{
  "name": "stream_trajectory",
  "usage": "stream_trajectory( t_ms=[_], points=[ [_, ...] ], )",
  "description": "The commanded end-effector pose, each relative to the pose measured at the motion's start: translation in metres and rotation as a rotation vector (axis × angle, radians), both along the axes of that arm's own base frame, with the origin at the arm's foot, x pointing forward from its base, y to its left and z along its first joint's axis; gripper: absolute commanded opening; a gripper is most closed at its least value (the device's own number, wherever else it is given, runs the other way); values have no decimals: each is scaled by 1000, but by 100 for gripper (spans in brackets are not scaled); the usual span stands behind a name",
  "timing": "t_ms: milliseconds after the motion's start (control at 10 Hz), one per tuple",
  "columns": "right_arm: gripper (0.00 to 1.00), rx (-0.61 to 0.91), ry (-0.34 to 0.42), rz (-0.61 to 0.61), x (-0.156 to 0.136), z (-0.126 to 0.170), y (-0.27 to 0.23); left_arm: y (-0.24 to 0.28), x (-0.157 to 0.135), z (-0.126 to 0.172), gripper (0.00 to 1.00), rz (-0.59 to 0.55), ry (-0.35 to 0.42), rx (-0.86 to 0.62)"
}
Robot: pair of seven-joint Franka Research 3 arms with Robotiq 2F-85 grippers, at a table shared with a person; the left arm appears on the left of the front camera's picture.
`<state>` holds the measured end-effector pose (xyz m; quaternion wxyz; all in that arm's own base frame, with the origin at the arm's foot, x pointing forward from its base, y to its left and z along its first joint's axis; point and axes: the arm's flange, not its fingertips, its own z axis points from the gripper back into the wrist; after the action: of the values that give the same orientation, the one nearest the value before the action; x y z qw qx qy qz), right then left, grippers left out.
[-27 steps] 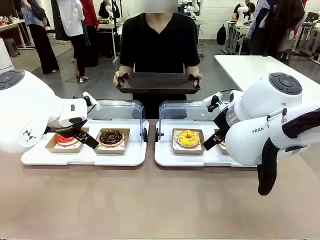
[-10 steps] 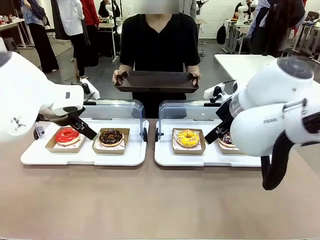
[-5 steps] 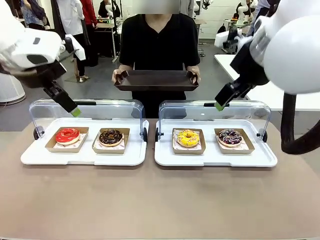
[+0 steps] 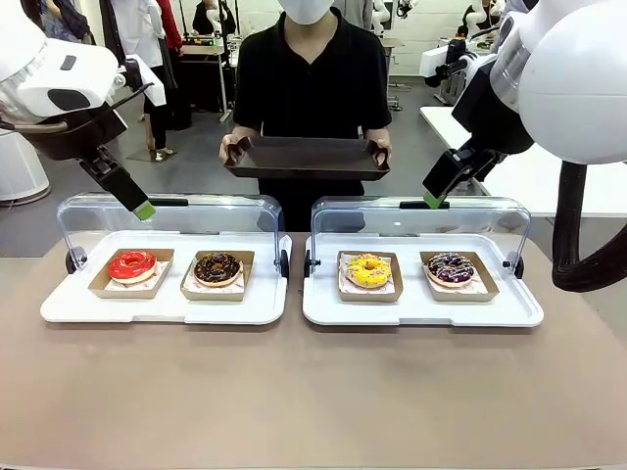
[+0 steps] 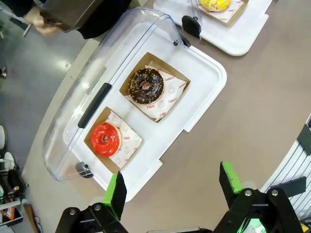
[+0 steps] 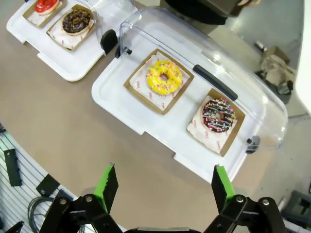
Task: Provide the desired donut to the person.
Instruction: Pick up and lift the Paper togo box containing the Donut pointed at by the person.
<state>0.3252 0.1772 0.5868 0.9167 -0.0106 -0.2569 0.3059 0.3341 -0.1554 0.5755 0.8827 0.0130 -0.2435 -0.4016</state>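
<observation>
Four donuts lie in paper trays under raised clear lids: a red one, a chocolate one, a yellow one and a dark sprinkled one. The person in black stands at the far side holding a dark tray with both hands. My left gripper hangs open high above the left white tray, with the red donut and chocolate donut far below it. My right gripper hangs open above the right white tray, over the yellow donut and sprinkled donut.
Each clear lid stands swung back behind its tray, black handle on top. The brown tabletop in front of the trays is bare. A white table and bystanders are farther back.
Both arms have lifted from just over the donut trays to well above the lids. Over the last half second they barely move. The person keeps holding the dark tray.
</observation>
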Motion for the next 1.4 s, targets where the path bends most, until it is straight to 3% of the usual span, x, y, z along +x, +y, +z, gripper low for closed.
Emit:
stream_trajectory(
  t_ms=[0, 100, 300, 500, 600, 900, 1100, 1300],
  points=[
    [100, 149, 66, 85, 12, 6, -19, 22, 22, 7, 100, -43, 101, -91],
    [100, 358, 99, 164, 23, 22, -51, 50, 38, 17, 100, -94, 168, -193],
    [100, 610, 110, 220, 43, 43, -114, 91, 60, 30, 100, -190, 269, -329],
    [100, 781, 85, 355, 55, 46, -181, 138, 75, 39, 100, -280, 302, -448],
    [100, 830, 64, 403, 59, 41, -208, 160, 81, 40, 100, -323, 272, -493],
    [100, 846, 22, 541, 51, 21, -254, 230, 77, 17, 100, -457, 47, -632],
    [100, 823, -58, 513, 47, 13, -271, 265, 70, 17, 100, -489, -55, -679],
    [100, 733, -71, 434, 45, 5, -287, 283, 57, 11, 100, -459, -90, -683]
  ],
)
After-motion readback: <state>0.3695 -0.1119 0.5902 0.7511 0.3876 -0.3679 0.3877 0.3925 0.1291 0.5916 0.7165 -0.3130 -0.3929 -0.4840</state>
